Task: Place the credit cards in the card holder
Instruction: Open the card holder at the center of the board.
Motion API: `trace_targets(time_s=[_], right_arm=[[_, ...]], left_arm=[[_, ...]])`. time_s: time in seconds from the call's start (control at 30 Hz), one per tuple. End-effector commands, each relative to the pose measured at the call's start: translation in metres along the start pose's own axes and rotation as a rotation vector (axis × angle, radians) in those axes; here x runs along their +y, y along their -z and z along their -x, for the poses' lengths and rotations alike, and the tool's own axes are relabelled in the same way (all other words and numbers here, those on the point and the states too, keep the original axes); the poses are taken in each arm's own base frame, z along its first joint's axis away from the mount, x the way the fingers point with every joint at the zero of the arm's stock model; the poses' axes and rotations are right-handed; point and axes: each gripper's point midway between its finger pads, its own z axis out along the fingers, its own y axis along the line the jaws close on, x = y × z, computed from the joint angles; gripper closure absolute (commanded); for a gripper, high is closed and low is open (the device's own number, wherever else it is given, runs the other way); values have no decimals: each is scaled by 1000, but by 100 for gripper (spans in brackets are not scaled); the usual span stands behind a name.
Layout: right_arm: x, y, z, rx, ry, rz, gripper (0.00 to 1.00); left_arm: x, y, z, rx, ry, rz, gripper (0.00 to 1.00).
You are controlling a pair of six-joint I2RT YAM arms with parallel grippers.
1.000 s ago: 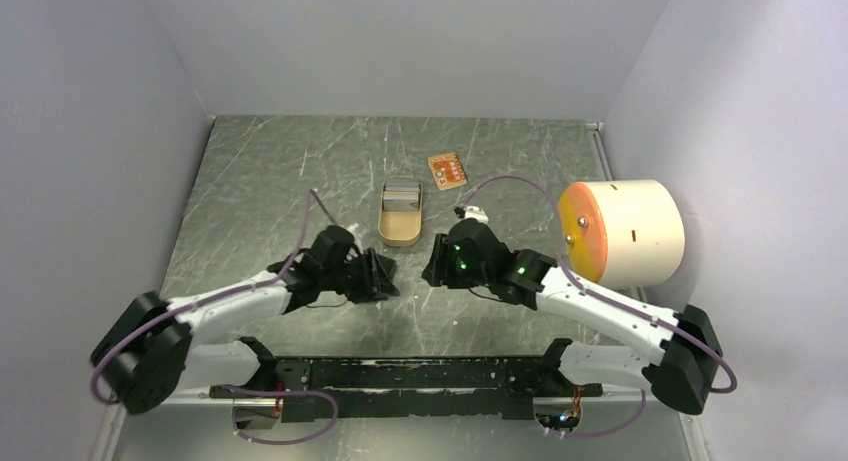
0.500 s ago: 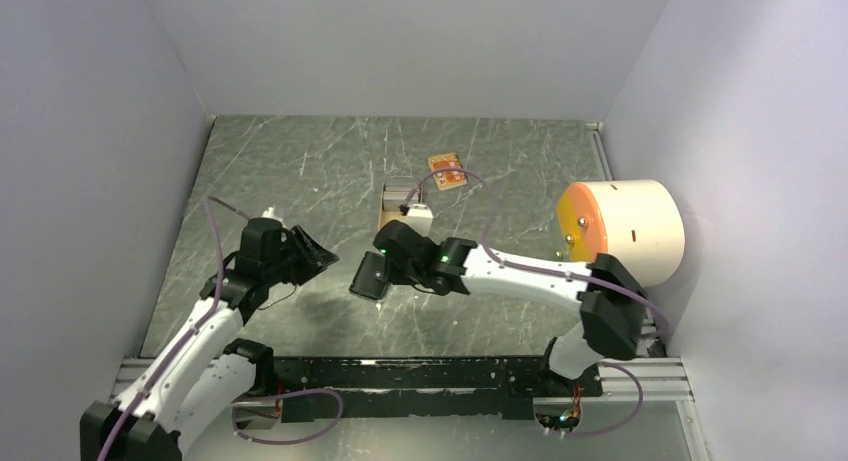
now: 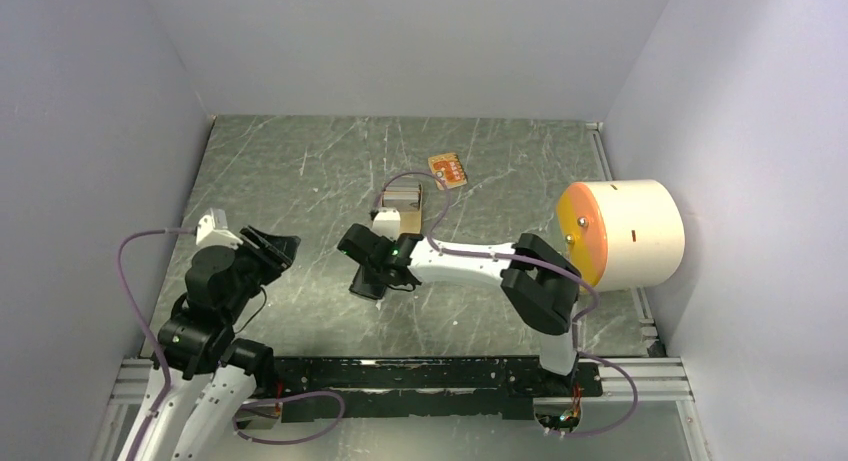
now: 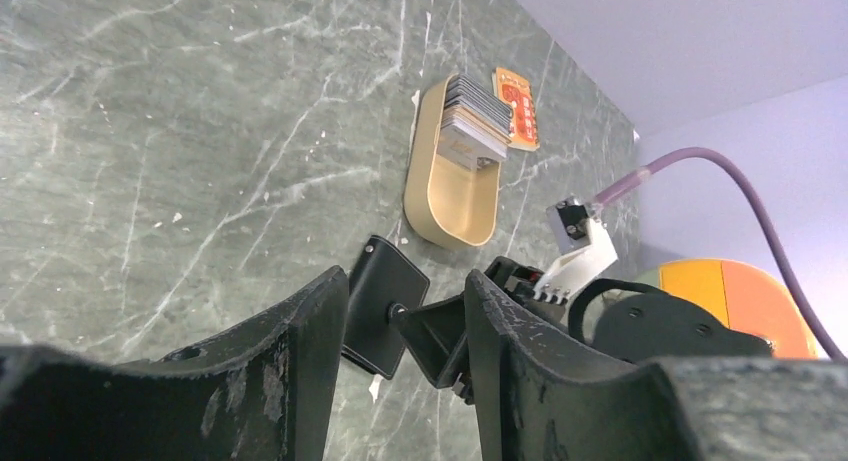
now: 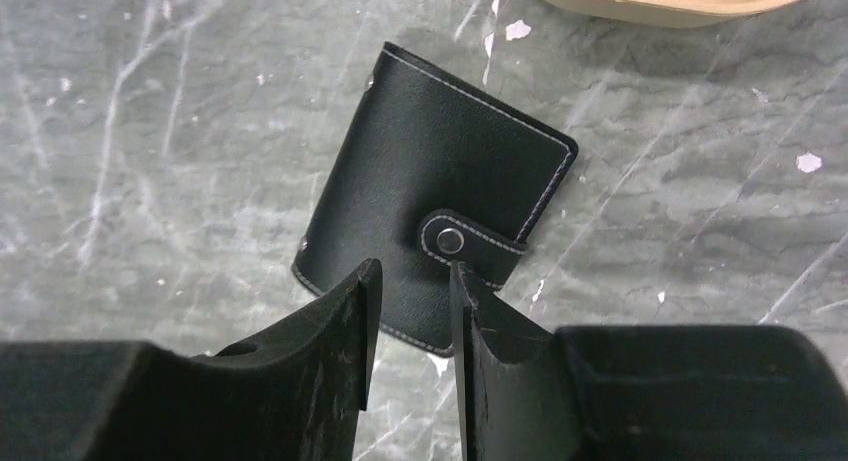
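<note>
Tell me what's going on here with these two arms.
The right gripper is poised over the closed black card holder, jaws slightly apart. The holder lies flat on the table with its snap fastened. The left gripper is open and empty, off to the left. Grey cards sit in the tan tin, and an orange card lies beside it.

- Dark grey-green marbled surface (image 3: 280, 171), scratched and flecked white.
- Black card holder (image 5: 420, 221), lying flat, snap tab fastened.
- Tan tin (image 4: 455, 196) just beyond the card holder.
- Orange card (image 3: 447, 169) beside the tin's far end.
- White drum (image 3: 630, 231) with an orange face, on its side at the right edge.
</note>
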Motion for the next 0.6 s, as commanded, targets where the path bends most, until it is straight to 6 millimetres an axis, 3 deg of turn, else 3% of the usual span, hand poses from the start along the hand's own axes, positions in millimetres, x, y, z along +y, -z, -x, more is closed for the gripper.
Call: trace_targets(time_s=[0.0,0.33,0.53,0.57], right_arm=[[-9,-11,1,-24,47,-77,65],[-43,-48,-33,32,146,-207,70],[-60,-40,-35,5,163,-208,100],[-60,-37,-33,-3,164,-197,100]], left_arm=[[10,8,9,-61,-43,18,48],[10,12,14,-93,-33,11,46],[12,6,5,-49,-32,26,46],[12,5,4,-39,-32,29,46]])
